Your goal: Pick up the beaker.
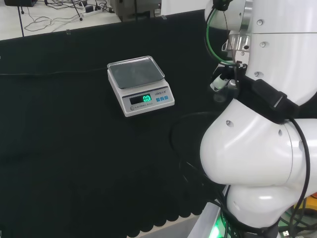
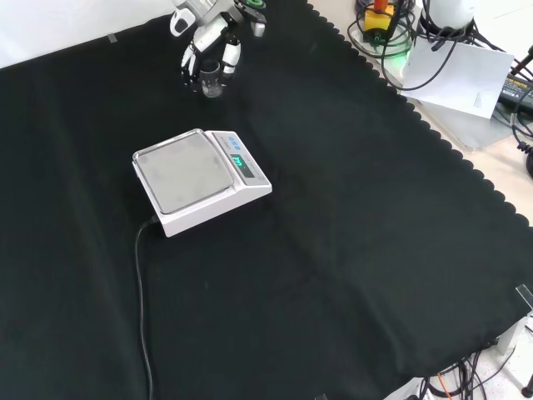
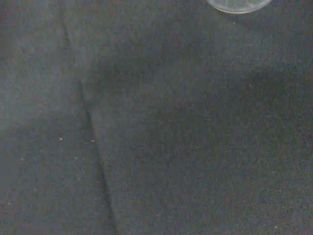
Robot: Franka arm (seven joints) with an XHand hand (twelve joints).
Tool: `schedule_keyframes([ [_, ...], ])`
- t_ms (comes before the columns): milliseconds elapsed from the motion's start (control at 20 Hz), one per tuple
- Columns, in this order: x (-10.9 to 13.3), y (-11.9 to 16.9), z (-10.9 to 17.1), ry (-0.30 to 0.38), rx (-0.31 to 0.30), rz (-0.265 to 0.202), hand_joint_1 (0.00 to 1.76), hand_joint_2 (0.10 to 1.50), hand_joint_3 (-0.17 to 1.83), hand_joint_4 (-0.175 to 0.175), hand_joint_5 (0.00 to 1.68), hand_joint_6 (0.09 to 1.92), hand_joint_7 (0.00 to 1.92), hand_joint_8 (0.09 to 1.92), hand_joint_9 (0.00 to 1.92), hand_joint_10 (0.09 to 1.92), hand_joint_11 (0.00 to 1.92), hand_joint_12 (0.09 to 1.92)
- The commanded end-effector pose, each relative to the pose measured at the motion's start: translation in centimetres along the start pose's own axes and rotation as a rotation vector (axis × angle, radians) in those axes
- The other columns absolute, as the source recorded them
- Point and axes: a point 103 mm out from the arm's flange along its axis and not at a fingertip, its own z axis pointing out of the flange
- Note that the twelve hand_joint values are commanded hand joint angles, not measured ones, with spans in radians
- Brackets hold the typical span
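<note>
In the front view the black and white hand (image 2: 210,37) reaches down at the far edge of the cloth. Its fingers (image 2: 229,57) curl down on both sides of a small clear beaker (image 2: 211,84), which sits between them just behind the scale. I cannot tell whether the beaker rests on the cloth or hangs just above it. The head view shows part of the hand (image 1: 222,82) beside the arm's white links, which hide the rest. In the wrist view a round glass edge of the beaker (image 3: 238,4) shows over the black cloth.
A white digital scale (image 2: 196,179) with a steel pan and a lit display (image 1: 143,98) stands on the cloth, near the beaker in the front view. Its cable (image 2: 140,283) runs toward the front edge. Cables and paper (image 2: 454,71) lie beyond the cloth's right edge.
</note>
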Motion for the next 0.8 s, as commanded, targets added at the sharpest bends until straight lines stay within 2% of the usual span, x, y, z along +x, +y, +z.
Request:
schedule_keyframes([
  [50,0.3,0.2,0.2,-0.104,-0.026,0.009,1.22,1.16,-0.17,-0.143,0.71,0.68,0.20,0.79,0.52,0.78,0.77,1.10],
  [100,0.3,0.2,0.1,-0.113,-0.036,0.010,1.31,1.18,-0.17,-0.160,0.73,0.74,0.25,0.81,0.61,0.77,0.81,1.02],
  [200,0.4,0.2,0.0,-0.123,-0.058,0.007,1.66,1.09,-0.08,-0.172,0.74,0.85,0.33,0.90,0.68,0.86,0.80,1.25],
  [250,0.4,0.2,-0.1,-0.130,-0.067,0.007,1.62,1.16,-0.04,-0.174,0.65,1.09,0.36,0.97,0.67,0.96,0.67,1.43],
  [300,0.4,0.2,-0.3,-0.135,-0.073,0.006,1.58,1.22,-0.02,-0.175,0.59,1.30,0.39,1.05,0.60,1.17,0.58,1.59],
  [400,0.5,0.1,-0.6,-0.146,-0.085,0.004,1.54,1.27,0.00,-0.175,0.52,1.49,0.46,1.19,0.58,1.41,0.44,1.78],
  [500,0.5,-0.2,-1.1,-0.157,-0.096,0.001,1.49,1.28,0.00,-0.175,0.59,1.49,0.43,1.41,0.70,1.46,0.46,1.81],
  [550,0.5,-0.4,-1.4,-0.160,-0.100,-0.002,1.48,1.28,0.00,-0.175,0.61,1.47,0.43,1.46,0.73,1.47,0.47,1.80],
  [700,0.6,-1.1,-3.0,-0.151,-0.072,-0.022,1.47,1.27,0.00,-0.175,0.64,1.44,0.45,1.48,0.78,1.46,0.48,1.79],
  [800,0.8,-1.9,-4.5,-0.130,-0.066,-0.057,1.47,1.26,0.00,-0.175,0.65,1.43,0.47,1.47,0.80,1.45,0.48,1.79],
])
